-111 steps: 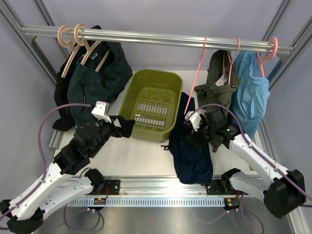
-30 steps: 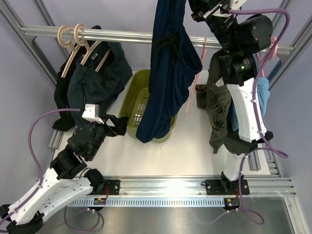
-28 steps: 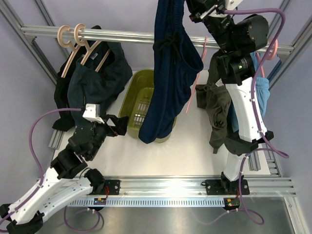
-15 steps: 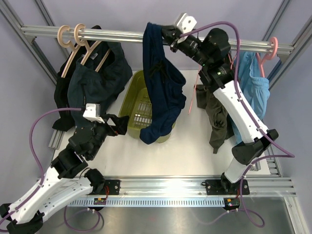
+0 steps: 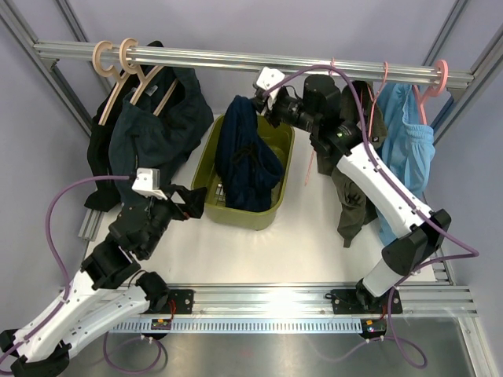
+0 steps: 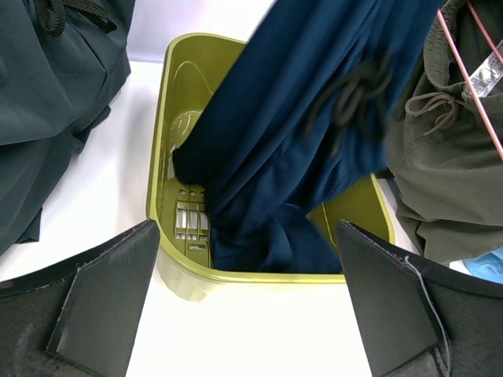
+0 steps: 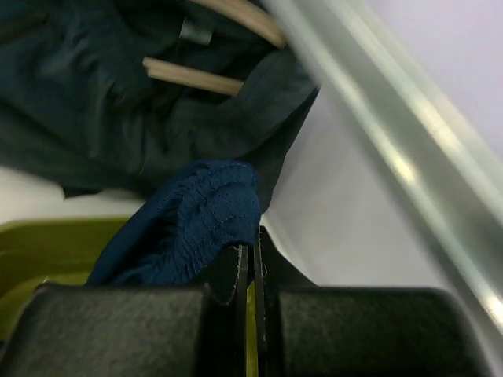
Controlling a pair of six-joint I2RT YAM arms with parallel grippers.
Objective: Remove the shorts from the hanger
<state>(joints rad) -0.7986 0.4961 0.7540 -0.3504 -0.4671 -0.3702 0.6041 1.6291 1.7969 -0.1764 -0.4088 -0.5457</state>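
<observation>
Presently, dark navy soft fabric shorts (image 5: 247,153), waistband clamped by the right gripper (image 7: 247,255), drape into the olive-green plastic basket (image 5: 236,219), off the thin pink wire hanger (image 5: 311,165).

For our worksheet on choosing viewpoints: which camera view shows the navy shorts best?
Top external: the whole shorts hang from the right claw into the green basket. Left wrist shows most of them, close up, but cuts off the top; right wrist only the pinched waistband.
</observation>
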